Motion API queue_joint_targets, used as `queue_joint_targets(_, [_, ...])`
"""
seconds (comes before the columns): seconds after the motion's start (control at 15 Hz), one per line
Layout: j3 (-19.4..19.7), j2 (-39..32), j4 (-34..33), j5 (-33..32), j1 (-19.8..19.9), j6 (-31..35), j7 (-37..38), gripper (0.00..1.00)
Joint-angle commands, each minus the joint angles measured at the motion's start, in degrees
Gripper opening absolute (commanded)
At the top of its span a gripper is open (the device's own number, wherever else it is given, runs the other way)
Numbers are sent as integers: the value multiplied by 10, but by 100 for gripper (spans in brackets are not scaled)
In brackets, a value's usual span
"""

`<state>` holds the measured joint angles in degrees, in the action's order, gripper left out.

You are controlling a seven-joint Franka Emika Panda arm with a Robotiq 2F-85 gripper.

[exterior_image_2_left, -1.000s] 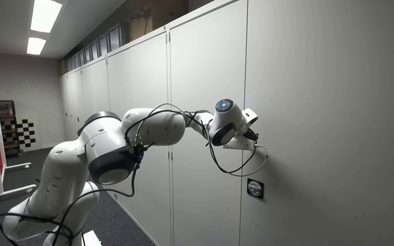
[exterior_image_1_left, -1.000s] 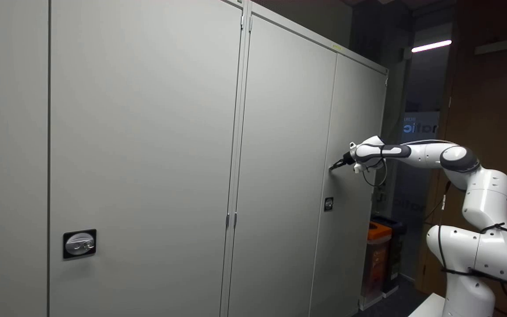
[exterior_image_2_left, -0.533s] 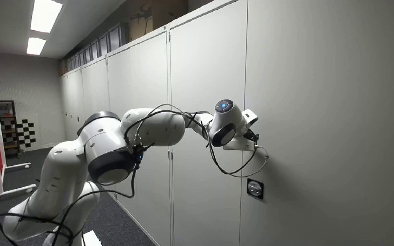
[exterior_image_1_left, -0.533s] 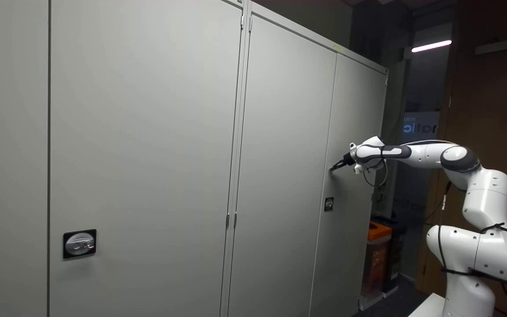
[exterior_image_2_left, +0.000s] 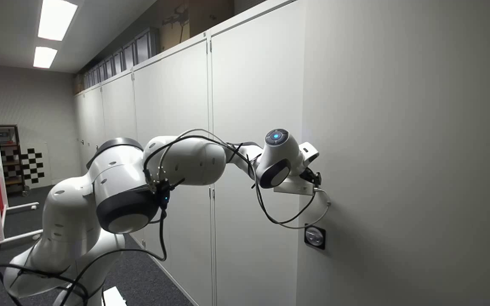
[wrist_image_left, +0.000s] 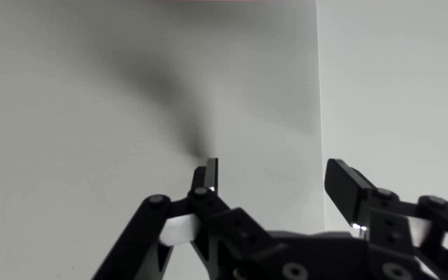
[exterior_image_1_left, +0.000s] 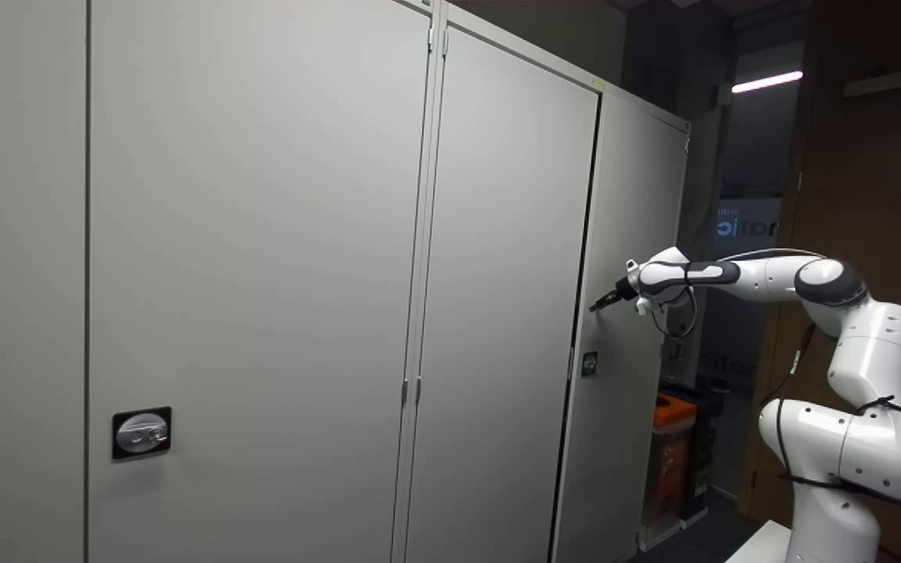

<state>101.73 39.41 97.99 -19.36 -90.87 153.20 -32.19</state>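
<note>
Cabinet door (exterior_image_1_left: pixel 638 219) stands ajar beside spread gripper (wrist_image_left: pixel 272 162)

In the wrist view the fingers (wrist_image_left: pixel 342 190) stand wide apart, one in front of the door, the other just beyond its edge, before the neighbouring door (exterior_image_1_left: pixel 505 234); whether a fingertip touches cannot be told. The door, tall, flat and pale grey, takes the gripper's soft shadow (wrist_image_left: pixel 158 81). Lower down, near its left edge in both exterior views, sits a square black handle plate (exterior_image_2_left: pixel 314 236) with a silvery oval centre. The door is the right-hand leaf, at the far end of the cabinets in an exterior view, where a narrow dark gap (exterior_image_1_left: pixel 584 234) parts it from its neighbour. Farther off, an orange-lidded bin (exterior_image_1_left: pixel 673 410) stands beside a dark bin (exterior_image_1_left: pixel 702 446). A moment earlier, that gap is only a thin seam; now the door's left edge juts outward, the plate sits slightly right, and the arm (exterior_image_1_left: pixel 881 344) is drawn back a little.
</note>
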Motion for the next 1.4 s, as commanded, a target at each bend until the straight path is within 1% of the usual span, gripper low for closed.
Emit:
queue_joint_targets(0.0, [-47, -2, 57, 2, 66, 6, 12, 100])
queue_joint_targets(0.4, [-95, 1, 133, 16, 156, 14, 13, 100])
queue_joint_targets(0.67, [-116, 12, 179, 36, 214, 23, 29, 100])
queue_joint_targets(0.87, [-127, 23, 209, 66, 251, 34, 48, 100])
queue_joint_targets(1.13, [-132, 56, 241, 115, 279, 63, 76, 100])
queue_joint_targets(1.33, [-132, 88, 263, 145, 285, 99, 94, 100])
